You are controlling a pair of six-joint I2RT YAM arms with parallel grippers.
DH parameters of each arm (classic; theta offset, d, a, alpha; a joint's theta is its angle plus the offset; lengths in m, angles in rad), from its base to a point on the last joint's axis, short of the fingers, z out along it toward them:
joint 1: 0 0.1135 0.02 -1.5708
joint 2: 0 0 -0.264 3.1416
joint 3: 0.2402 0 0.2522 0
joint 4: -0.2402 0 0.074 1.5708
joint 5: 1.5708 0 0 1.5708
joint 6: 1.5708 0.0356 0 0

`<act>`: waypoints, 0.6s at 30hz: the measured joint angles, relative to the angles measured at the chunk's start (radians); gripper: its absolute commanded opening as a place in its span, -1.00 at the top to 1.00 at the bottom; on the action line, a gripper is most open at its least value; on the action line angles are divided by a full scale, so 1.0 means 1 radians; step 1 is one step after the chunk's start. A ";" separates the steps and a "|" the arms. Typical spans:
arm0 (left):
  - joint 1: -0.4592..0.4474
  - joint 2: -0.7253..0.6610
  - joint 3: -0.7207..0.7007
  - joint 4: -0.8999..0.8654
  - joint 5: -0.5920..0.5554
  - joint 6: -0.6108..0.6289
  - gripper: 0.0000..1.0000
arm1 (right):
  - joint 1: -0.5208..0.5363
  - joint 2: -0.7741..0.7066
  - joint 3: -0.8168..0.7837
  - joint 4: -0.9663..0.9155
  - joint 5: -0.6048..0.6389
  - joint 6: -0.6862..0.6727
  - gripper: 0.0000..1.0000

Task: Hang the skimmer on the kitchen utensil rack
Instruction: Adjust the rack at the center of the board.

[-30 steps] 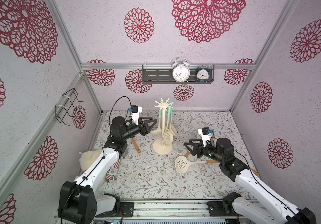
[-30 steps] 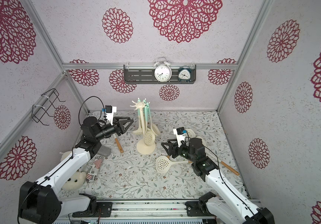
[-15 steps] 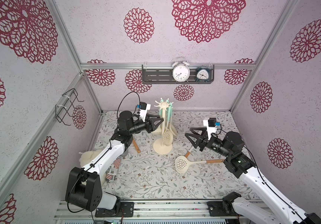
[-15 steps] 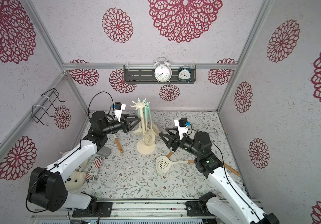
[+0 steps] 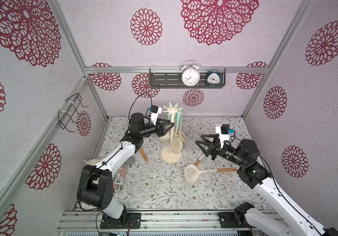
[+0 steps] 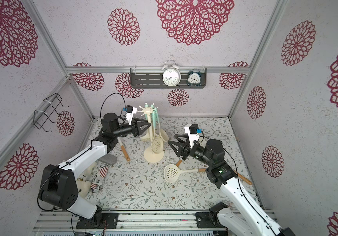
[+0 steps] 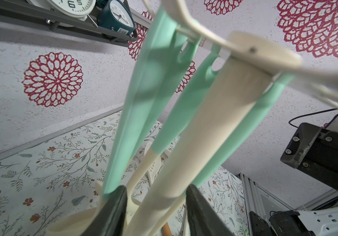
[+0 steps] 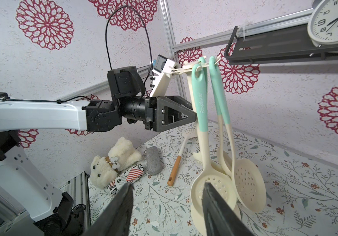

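Cream plastic forms the kitchen utensil rack (image 5: 167, 158), which stands upright towards the far middle of a floral-patterned table (image 5: 153, 190). Its round base sits flat, and a thin pole rises to a crown of hooks. Several mint-handled utensils (image 8: 202, 106) hang from those hooks, their cream perforated heads dangling beside the pole just above the base. The skimmer (image 5: 207, 171) is not on the rack. It lies flat on the table, near and to the right of the base and clear of it, with its round perforated head to the left and its wood-tipped handle pointing right. The left claw (image 5: 171, 127) reaches in from the left at mid-height of the pole. In the left wrist view, the left claw (image 7: 156, 214) has its two fingers apart on either side of the pole without clamping it. The right claw (image 5: 200, 139) hangs in the air to the right of the rack, above and beyond the skimmer, with its fingers spread and nothing between them. Another wood-handled utensil (image 5: 143, 154) lies on the table to the left of the base. A toy bear (image 8: 115, 161) lies at the table's left edge.
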 measured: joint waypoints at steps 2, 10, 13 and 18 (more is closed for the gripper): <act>-0.004 0.016 0.016 0.000 0.008 0.000 0.06 | 0.000 0.000 0.000 -0.008 0.000 0.000 -0.13; -0.021 0.041 0.030 0.000 0.032 0.000 0.27 | 0.000 -0.004 0.000 -0.035 0.000 0.000 -0.13; -0.022 0.042 0.030 0.001 0.031 0.006 0.34 | 0.000 -0.009 0.000 -0.040 0.000 0.000 -0.13; -0.023 0.040 0.018 0.028 -0.002 0.052 0.52 | 0.000 -0.013 0.000 -0.041 0.001 0.000 -0.12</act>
